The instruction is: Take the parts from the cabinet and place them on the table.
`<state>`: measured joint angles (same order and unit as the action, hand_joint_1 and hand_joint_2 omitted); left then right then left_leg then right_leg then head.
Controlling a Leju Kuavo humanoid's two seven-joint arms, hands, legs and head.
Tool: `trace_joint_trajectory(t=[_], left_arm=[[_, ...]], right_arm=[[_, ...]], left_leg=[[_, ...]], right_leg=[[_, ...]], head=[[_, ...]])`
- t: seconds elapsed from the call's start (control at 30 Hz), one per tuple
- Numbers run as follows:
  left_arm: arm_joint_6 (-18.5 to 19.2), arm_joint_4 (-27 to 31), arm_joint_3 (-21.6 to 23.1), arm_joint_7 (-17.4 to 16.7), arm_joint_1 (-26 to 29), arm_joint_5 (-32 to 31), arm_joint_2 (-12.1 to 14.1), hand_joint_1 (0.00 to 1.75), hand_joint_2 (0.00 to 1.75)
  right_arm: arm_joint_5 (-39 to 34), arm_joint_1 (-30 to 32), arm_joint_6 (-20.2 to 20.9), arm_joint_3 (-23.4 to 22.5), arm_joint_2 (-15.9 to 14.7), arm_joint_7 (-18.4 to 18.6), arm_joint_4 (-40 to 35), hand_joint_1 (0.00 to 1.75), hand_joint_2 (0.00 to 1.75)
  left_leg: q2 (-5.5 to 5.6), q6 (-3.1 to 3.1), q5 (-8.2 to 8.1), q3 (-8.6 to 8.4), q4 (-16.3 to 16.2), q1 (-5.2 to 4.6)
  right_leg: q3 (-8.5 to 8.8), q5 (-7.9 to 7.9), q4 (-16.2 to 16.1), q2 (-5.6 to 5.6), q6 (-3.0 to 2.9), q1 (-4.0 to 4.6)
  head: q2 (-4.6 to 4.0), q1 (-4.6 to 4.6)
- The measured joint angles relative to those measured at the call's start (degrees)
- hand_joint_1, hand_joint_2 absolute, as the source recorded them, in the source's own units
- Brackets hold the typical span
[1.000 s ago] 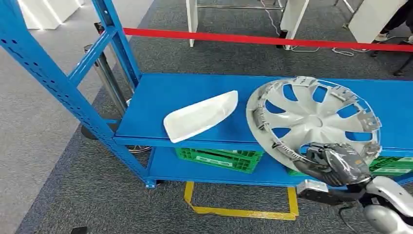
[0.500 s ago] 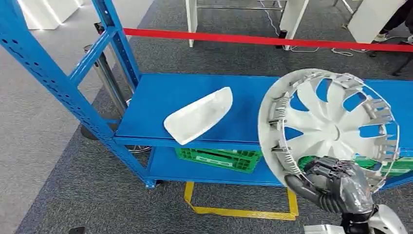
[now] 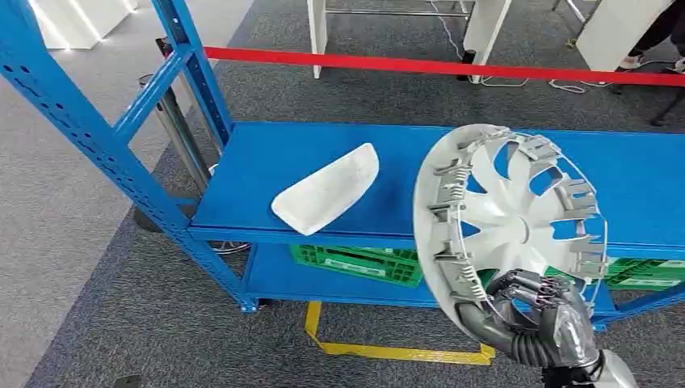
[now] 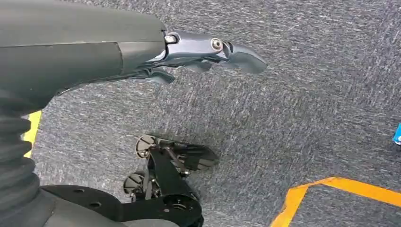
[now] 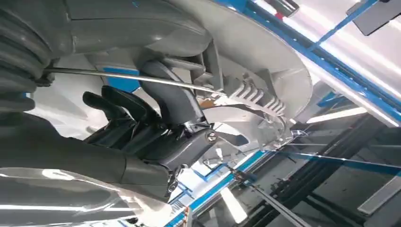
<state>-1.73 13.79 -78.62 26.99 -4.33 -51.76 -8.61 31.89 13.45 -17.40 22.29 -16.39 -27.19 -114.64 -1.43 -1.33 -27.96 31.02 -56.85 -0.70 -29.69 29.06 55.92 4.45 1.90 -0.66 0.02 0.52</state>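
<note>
- Nearest, the right hand (image 3: 540, 322) grips the lower rim of the silver wheel cover (image 3: 507, 222), fingers (image 5: 124, 109) hooked inside the rim.
- Held up and tilted, the wheel cover shows its clipped inner side and is lifted clear of the blue shelf (image 3: 266, 162).
- Low over grey carpet (image 4: 302, 113) with yellow tape (image 4: 326, 189), the left hand (image 4: 208, 49) holds nothing, its fingers loosely extended.
- Farther back, a white curved part (image 3: 327, 190) lies on the shelf, left of the wheel cover.
- Below sits a green crate (image 3: 359, 263).
- Beyond, a red barrier tape (image 3: 436, 65) crosses the floor.
</note>
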Motion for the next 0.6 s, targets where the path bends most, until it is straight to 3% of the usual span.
trace_joint_trajectory(t=[0.2, 0.37, 0.47, 0.53, 0.57, 0.6], left_arm=[[-1.18, 0.0, 0.0, -0.15, -0.06, -0.2, 0.0, 0.0, 1.75], [-2.14, 0.0, 0.02, 0.37, -0.07, -1.57, 0.02, 0.0, 1.75], [-2.32, 0.0, 0.04, 0.66, -0.06, -1.99, 0.09, 0.0, 1.75], [-2.34, 0.0, 0.04, 0.65, -0.04, -2.1, 0.09, 0.0, 1.75], [-2.38, 0.0, 0.06, 0.65, -0.09, -2.16, 0.04, 0.0, 1.75], [-2.45, 0.0, 0.09, 0.65, -0.14, -2.21, -0.07, 0.0, 1.75]], right_arm=[[-6.13, 0.2, 1.98, 0.37, 1.84, -2.09, 0.04, 1.75, 1.75], [-15.42, 0.36, 7.04, 0.59, 4.83, -5.03, 0.61, 1.75, 1.75], [-17.16, 0.24, 9.0, 0.65, 6.44, -6.53, 1.25, 1.75, 1.75], [-17.53, 0.08, 9.68, 0.72, 7.26, -7.15, 1.33, 1.75, 1.75], [-17.64, -0.02, 10.05, 0.72, 7.48, -7.43, 1.35, 1.75, 1.75], [-17.66, -0.05, 10.32, 0.72, 7.61, -7.67, 1.44, 1.75, 1.75]], left_leg=[[0.0, -0.03, -0.03, 0.02, -0.11, -0.12], [-0.03, -0.21, -0.17, 0.12, -0.38, -0.24], [0.0, -0.48, -0.31, 0.34, -0.63, -0.3], [0.21, -1.08, 0.28, 0.39, -0.31, -0.38], [0.22, -1.41, 0.94, 0.14, 0.62, 0.34], [0.28, -1.67, 1.2, 0.21, 0.76, 0.29]], right_leg=[[0.0, -0.03, -0.03, 0.01, 0.03, -0.1], [0.0, -0.06, -0.03, 0.01, 0.11, -0.2], [0.0, -0.19, -0.07, 0.14, 0.38, -0.24], [0.17, -0.65, -0.18, 0.4, 0.9, -0.21], [-0.42, 0.32, 0.16, -0.22, 1.01, -0.43], [-0.94, 1.98, 1.46, -2.05, 1.06, -0.41]], head=[[0.0, -0.02], [0.0, -0.02], [0.0, -0.02], [0.0, -0.04], [0.0, -0.04], [0.0, 0.07]])
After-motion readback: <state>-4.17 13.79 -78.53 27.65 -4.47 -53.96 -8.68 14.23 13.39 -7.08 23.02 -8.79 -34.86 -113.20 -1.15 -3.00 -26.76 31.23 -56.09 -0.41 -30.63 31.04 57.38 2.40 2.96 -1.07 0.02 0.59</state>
